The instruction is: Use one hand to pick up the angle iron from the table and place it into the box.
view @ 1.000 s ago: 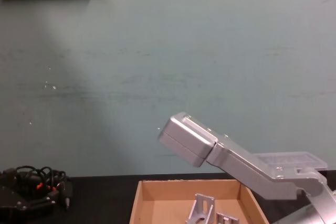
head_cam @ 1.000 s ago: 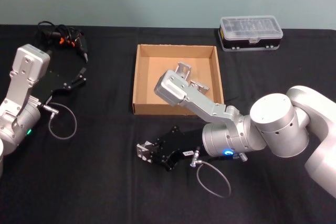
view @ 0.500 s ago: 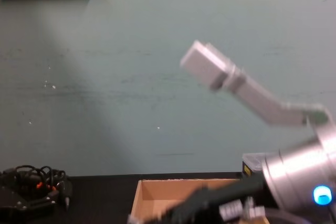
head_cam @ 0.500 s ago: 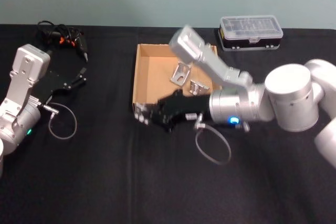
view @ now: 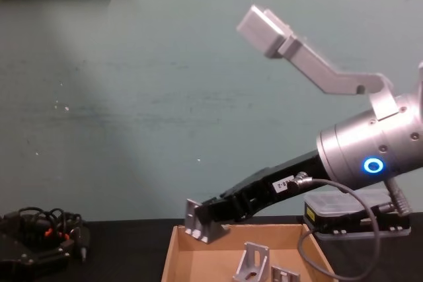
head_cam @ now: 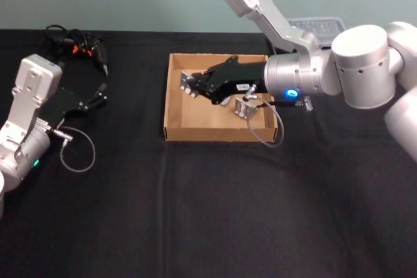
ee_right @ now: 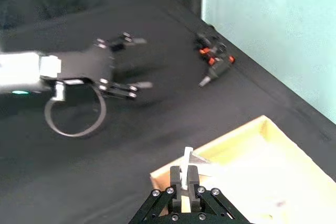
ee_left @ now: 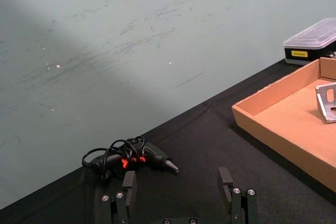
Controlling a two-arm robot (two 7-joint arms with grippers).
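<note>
My right gripper point(head_cam: 195, 85) is shut on a small silver angle iron point(head_cam: 186, 82) and holds it above the far left part of the tan cardboard box point(head_cam: 174, 105) on the black table point(head_cam: 195, 213). From the chest the held angle iron point(view: 196, 222) hangs just over the box's point(view: 173, 252) back left rim. The right wrist view has the fingers point(ee_right: 177, 178) closed on the angle iron point(ee_right: 188, 157). Two more angle irons point(view: 251, 262) lie inside the box. My left gripper point(ee_left: 178, 195) is held open above the table at the left.
A black case with a clear lid point(view: 350, 212) stands behind the box at the right, partly hidden by my right arm. A black and orange tool with tangled cables point(head_cam: 78, 45) lies at the back left. A cable loop point(head_cam: 77, 151) hangs off my left arm.
My right gripper has lifted from the table in front of the box and swung back over the box with the angle iron in it. The left arm has not moved.
</note>
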